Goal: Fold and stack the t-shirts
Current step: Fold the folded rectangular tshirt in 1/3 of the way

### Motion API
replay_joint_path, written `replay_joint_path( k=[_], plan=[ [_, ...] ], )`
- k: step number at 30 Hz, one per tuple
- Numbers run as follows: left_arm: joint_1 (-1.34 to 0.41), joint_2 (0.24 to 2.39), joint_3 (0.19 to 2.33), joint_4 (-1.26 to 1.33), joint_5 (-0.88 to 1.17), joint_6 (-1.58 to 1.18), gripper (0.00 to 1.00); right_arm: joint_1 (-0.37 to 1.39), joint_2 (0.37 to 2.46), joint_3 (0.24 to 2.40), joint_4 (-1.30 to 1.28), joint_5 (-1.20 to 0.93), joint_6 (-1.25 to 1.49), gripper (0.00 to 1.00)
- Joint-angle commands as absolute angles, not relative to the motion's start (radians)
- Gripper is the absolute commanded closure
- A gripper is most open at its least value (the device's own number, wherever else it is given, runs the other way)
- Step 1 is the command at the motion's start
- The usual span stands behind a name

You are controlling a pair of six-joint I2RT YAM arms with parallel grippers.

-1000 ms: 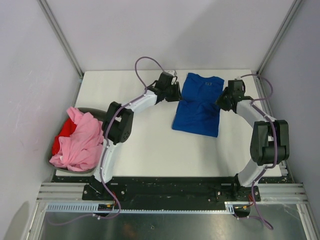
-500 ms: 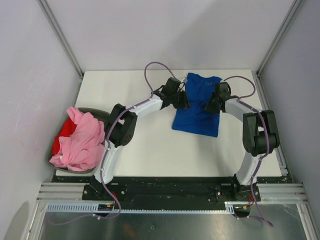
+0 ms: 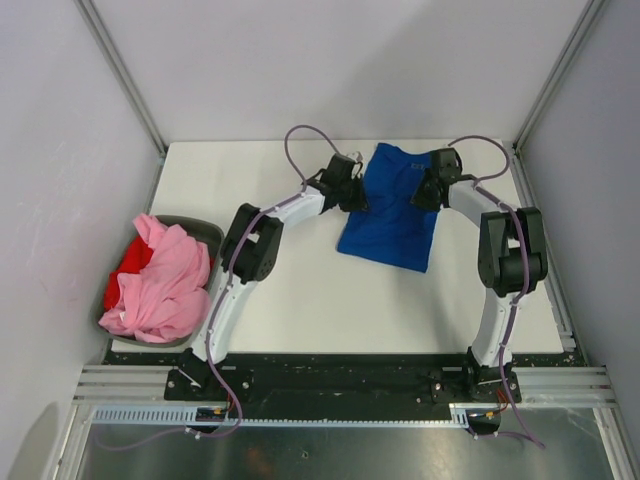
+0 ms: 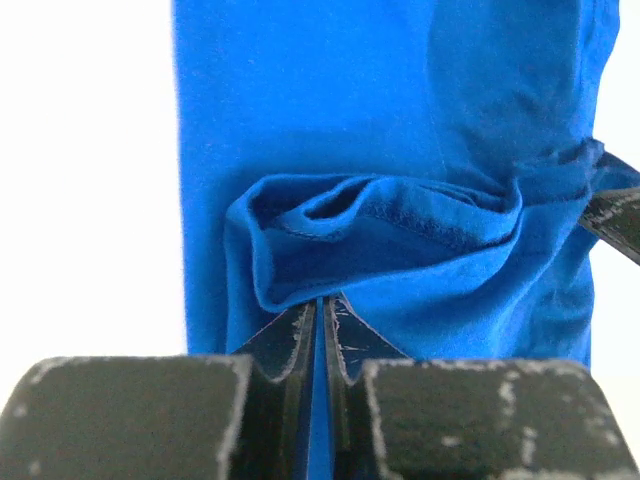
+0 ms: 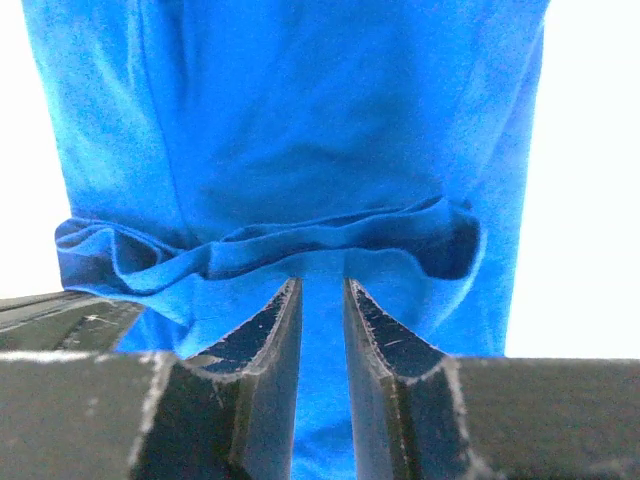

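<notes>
Both arms have closed in on the blue t-shirt (image 3: 392, 215) since a second ago, and its near hem has slid a little toward the left of the table (image 3: 300, 290).

From above, you see the shirt lying flat near the far edge, right of centre. Your left claw (image 3: 358, 195) touches its left side and your right claw (image 3: 422, 192) touches its right side, both toward the collar end. Off the table's left edge, the pink t-shirt (image 3: 165, 285) lies heaped over the red t-shirt (image 3: 122, 272) in a grey bin (image 3: 207, 229).

On the left wrist camera, your left claw (image 4: 322, 325) is all but closed, pinching a rumpled fold of the blue t-shirt (image 4: 330, 110) at its tips.

On the right wrist camera, your right claw (image 5: 322, 300) stands a narrow gap apart, with blue cloth filling that gap. Before it lies a bunched ridge of the blue t-shirt (image 5: 300, 120) that runs across its tips.
</notes>
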State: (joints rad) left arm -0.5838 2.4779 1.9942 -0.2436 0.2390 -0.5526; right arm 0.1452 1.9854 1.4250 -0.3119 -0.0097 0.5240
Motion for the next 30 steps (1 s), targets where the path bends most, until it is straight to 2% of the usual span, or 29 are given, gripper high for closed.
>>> replay_joint_path(
  k=[1, 8, 18, 24, 27, 30],
  plan=[
    [-0.562, 2.471, 2.049, -0.218, 0.149, -0.559, 0.9, 0.128, 2.023, 1.482, -0.366, 0.058, 0.476, 0.72],
    [-0.557, 2.459, 2.044, -0.217, 0.126, -0.57, 0.86, 0.109, 2.076, 1.494, -0.399, 0.08, 0.46, 0.72],
    [-0.52, 2.454, 2.077, -0.219, 0.126, -0.558, 0.6, 0.097, 2.077, 1.574, -0.485, 0.106, 0.455, 0.71],
    [-0.509, 2.347, 2.004, -0.218, 0.104, -0.521, 0.39, 0.128, 1.989, 1.591, -0.525, 0.132, 0.446, 0.65],
    [-0.505, 2.246, 1.903, -0.218, 0.083, -0.507, 0.34, 0.142, 1.936, 1.575, -0.553, 0.134, 0.457, 0.63],
    [-0.503, 2.137, 1.764, -0.217, 0.078, -0.515, 0.33, 0.149, 1.858, 1.501, -0.556, 0.123, 0.48, 0.61]
  ],
)
